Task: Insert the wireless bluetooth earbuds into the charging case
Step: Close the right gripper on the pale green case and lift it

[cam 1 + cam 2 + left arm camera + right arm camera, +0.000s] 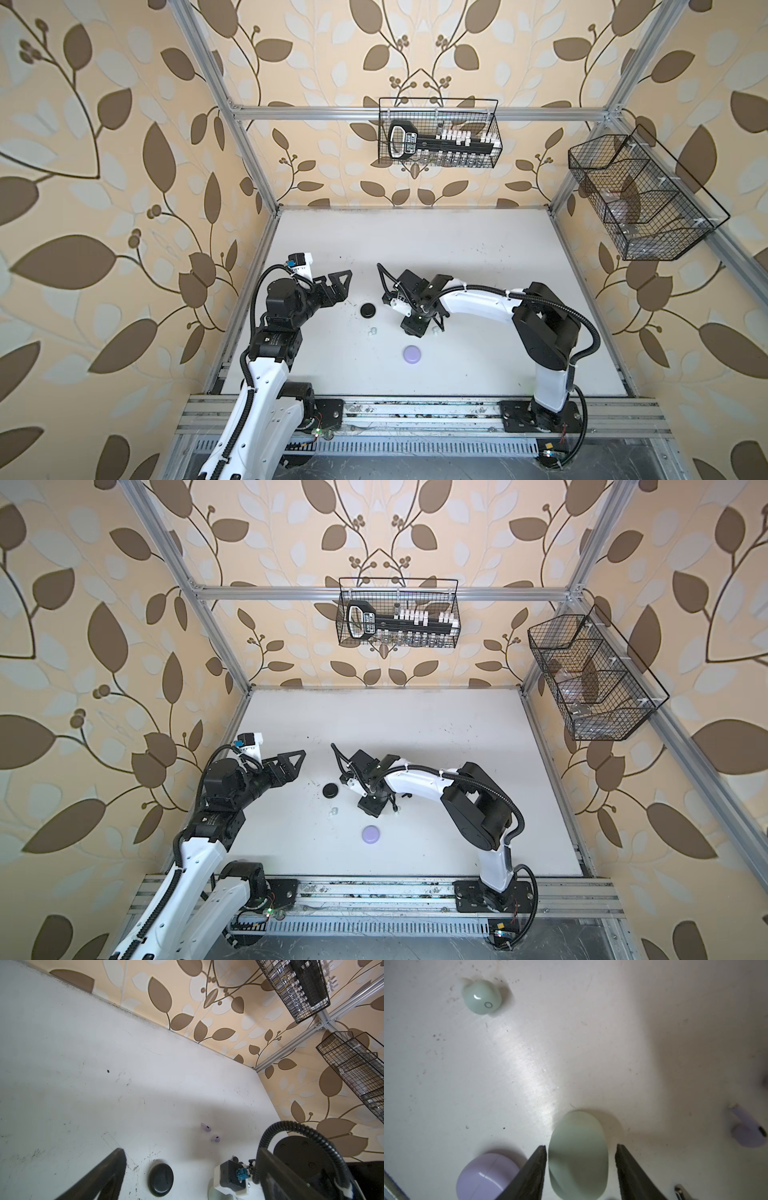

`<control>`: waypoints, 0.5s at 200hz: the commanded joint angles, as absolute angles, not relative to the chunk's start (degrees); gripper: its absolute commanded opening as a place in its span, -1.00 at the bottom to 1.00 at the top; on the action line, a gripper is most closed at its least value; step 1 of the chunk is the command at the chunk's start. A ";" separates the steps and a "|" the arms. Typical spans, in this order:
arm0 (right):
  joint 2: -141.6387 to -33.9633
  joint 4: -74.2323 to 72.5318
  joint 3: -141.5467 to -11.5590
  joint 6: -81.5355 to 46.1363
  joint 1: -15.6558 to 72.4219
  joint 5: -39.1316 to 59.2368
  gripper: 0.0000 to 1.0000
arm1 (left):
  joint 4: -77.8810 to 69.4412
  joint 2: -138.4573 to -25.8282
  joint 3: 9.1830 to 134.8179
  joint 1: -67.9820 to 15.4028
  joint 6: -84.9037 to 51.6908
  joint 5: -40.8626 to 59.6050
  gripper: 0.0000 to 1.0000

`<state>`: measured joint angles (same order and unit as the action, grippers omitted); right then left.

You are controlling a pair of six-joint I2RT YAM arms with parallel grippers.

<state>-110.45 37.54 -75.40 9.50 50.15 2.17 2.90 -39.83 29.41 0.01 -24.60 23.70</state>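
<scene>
Right gripper (580,1146) straddles the mint case (578,1159), jaws unclenched with a gap each side. Centre it before squeezing, since the smooth shell looks likely to slip. Mint earbuds lie loose on the worktop (571,1043), well apart. Left gripper (341,282) gapes wide, holding nothing.

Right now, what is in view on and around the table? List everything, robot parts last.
black case: one, black, on the table left of centre
lilac case: one, lilac, nearer the front edge
mint case: one, pale mint, between the right gripper's fingers
lilac earbuds: two, lilac, loose on the table, close together
mint earbuds: two, pale mint, loose, apart from their case
wire baskets: two, black, on the back and right walls
table: one, white, scuffed
left gripper: black, open, empty
right gripper: black, straddling the mint case, gap on each side
</scene>
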 commanded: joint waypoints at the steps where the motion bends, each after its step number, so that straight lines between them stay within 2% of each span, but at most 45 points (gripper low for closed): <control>1: -111.62 37.79 -76.43 10.51 50.44 3.33 0.04 | 1.76 -39.24 31.53 0.00 -23.74 24.04 0.98; 23: -111.36 37.80 -76.30 10.39 50.44 3.32 -0.07 | 1.76 -39.29 31.55 0.00 -23.76 23.92 0.98; 100: -109.03 37.06 -74.96 10.01 50.51 3.51 -0.26 | 0.87 -39.89 31.38 0.00 -24.11 24.08 0.98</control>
